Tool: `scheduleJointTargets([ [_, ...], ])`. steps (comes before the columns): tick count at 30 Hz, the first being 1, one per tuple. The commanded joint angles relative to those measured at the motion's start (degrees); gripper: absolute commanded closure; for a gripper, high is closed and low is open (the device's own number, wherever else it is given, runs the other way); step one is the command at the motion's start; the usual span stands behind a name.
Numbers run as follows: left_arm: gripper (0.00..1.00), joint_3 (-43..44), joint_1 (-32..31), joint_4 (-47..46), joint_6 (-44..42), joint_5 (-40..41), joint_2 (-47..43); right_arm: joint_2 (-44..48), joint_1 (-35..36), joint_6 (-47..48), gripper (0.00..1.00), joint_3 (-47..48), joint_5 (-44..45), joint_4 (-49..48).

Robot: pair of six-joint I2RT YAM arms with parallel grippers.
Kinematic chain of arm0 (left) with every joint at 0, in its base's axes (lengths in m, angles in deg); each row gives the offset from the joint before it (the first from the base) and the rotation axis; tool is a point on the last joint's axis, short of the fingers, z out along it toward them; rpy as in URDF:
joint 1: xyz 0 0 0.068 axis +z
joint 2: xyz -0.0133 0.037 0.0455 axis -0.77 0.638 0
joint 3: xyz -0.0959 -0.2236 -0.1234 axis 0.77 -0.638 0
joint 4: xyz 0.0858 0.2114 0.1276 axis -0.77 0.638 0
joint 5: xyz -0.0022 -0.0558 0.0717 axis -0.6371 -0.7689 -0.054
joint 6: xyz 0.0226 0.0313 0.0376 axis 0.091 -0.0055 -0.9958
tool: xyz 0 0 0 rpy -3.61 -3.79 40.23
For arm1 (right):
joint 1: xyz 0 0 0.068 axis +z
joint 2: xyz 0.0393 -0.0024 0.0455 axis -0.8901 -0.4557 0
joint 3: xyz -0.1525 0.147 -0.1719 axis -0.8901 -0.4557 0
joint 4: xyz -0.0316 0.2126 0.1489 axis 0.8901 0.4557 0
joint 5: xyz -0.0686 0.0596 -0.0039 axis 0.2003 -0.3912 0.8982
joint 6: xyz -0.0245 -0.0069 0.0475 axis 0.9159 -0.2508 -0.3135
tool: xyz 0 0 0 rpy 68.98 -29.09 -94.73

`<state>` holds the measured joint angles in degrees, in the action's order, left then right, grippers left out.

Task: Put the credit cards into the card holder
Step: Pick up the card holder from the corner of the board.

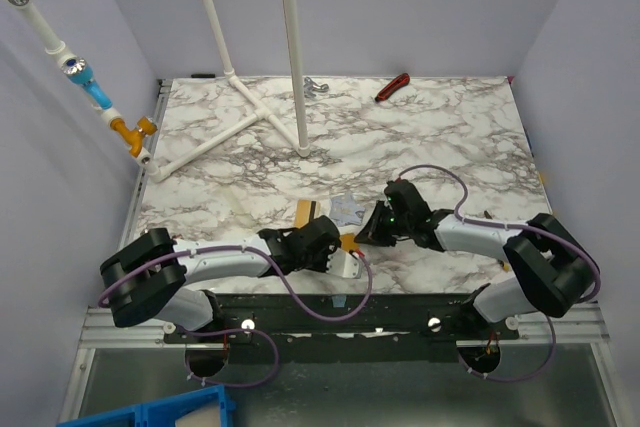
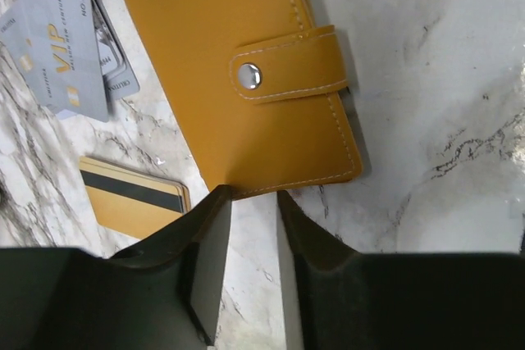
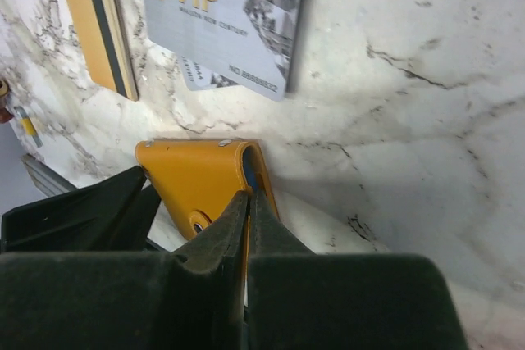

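The marble-patterned table [image 1: 450, 137] carried a white pipe frame [image 1: 255, 112] and a red-handled tool [image 1: 392, 86] at its far side. Nearer, the mustard card holder [image 2: 246, 79], strap snapped shut, lay between both arms. The left gripper [image 2: 253, 202] stood slightly parted at its lower edge; the right gripper [image 3: 248, 202] was pinched closed on its rim. Beside it lay grey-blue cards [image 2: 57, 47] reading "VIP" and a gold, dark-striped card [image 2: 135, 198].

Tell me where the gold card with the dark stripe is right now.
The gold card lies flat on the marble table, left of the yellow card holder in the left wrist view, just below the grey VIP cards.
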<state>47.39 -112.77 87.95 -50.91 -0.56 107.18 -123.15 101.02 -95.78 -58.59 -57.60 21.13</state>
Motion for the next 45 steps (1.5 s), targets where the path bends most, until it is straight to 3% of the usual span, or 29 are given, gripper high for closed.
scheduleJointTargets([
  [1, 0.63, 4.07, -0.31, 6.44, 4.13, -1.94, -0.99, -0.61, 0.10, 3.42, 0.97, 2.73, 0.77, 2.54],
  [4, 0.44, 7.41, 1.50, 12.42, 8.86, -3.64, -2.81, 1.37, 0.07, 5.19, 0.99, 1.85, 1.37, 4.73],
  [9, 0.02, 12.14, 6.41, 17.21, 18.33, -11.36, -4.80, 6.49, 0.07, 9.73, 0.99, 0.94, 0.57, 4.74],
  [14, 0.01, 15.18, 13.14, 17.77, 20.49, -19.91, -5.13, 13.52, 0.69, 15.34, 0.99, 1.54, 0.46, 5.68],
  [18, 0.01, 15.81, 16.96, 19.49, 14.24, -30.62, -5.52, 18.82, 3.42, 19.65, 0.99, 1.69, -0.58, 4.68],
  [23, 0.01, 19.15, 22.64, 22.65, 10.07, -41.71, -3.38, 20.45, 10.32, 25.76, 1.00, 4.77, 5.92, 8.01],
  [32, 0.01, 18.47, 25.94, 18.58, 6.18, -49.28, -0.14, 18.09, 14.51, 31.93, 0.99, 8.84, 8.48, 11.24],
  [36, 0.01, 19.92, 25.99, 18.66, 6.51, -48.89, 2.46, 17.21, 14.46, 24.76, 0.99, 10.36, 20.14, 18.55],
  [39, 0.01, 17.96, 25.91, 17.66, 5.17, -47.54, 1.54, 19.02, 14.43, 16.11, 0.77, 7.35, 22.44, 20.78],
  [42, 0.10, 15.75, 24.67, 15.76, 4.05, -44.63, -0.51, 22.44, 14.37, 10.11, 0.62, 1.27, 22.61, 18.25],
  [45, 0.19, 14.32, 20.88, 15.31, 1.76, -39.58, -1.05, 22.97, 12.55, 6.92, 0.54, -2.27, 20.32, 16.92],
])
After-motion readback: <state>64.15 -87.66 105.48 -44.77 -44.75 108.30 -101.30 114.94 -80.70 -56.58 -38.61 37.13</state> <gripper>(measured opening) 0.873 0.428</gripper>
